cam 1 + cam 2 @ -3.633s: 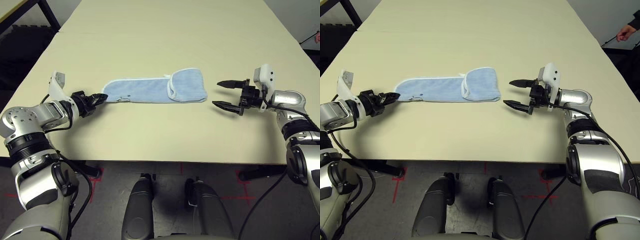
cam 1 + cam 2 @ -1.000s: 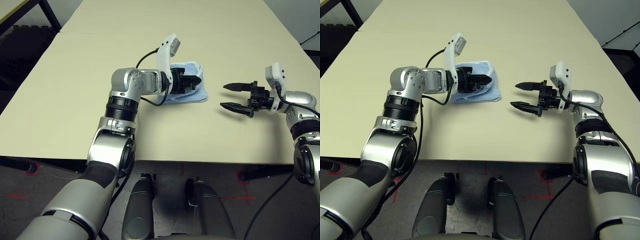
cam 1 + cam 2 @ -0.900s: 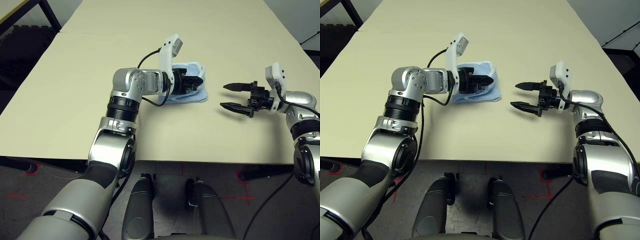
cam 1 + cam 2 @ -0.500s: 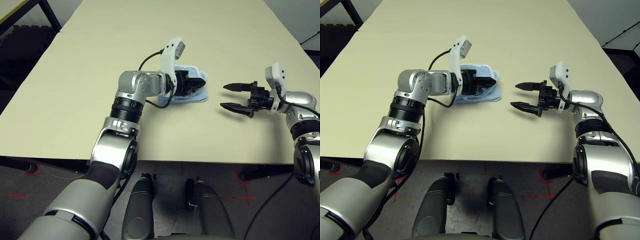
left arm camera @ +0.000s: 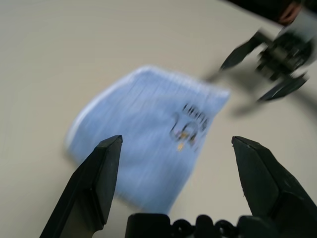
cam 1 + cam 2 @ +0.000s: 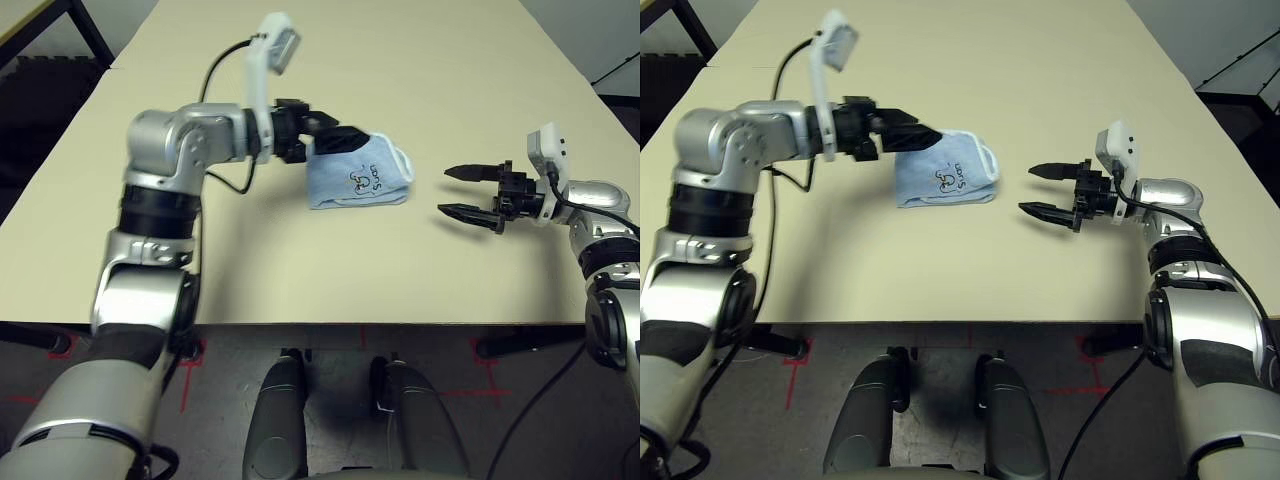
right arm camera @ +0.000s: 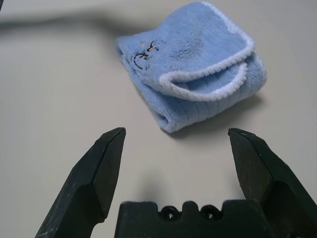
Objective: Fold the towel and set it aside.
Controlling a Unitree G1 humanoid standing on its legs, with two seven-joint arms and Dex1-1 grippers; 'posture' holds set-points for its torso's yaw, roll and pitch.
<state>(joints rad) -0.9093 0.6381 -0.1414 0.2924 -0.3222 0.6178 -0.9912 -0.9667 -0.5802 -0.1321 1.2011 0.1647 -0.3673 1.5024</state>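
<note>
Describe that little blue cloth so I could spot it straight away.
On the long cream table, look between the robot's two black-fingered grippers. There lies a small light-blue terry towel, folded into a thick pad with white stitched edging. A dark scribble-like mark on its upper face sets it apart from all around it.

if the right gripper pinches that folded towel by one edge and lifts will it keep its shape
Probably not. The towel is soft terry folded in loose layers, with its white-edged flap curling open, so a one-edge pinch would likely let the lower layers droop and unfold. It looks light and should lift easily. Pushed across the table, it may bunch rather than slide cleanly.
</note>
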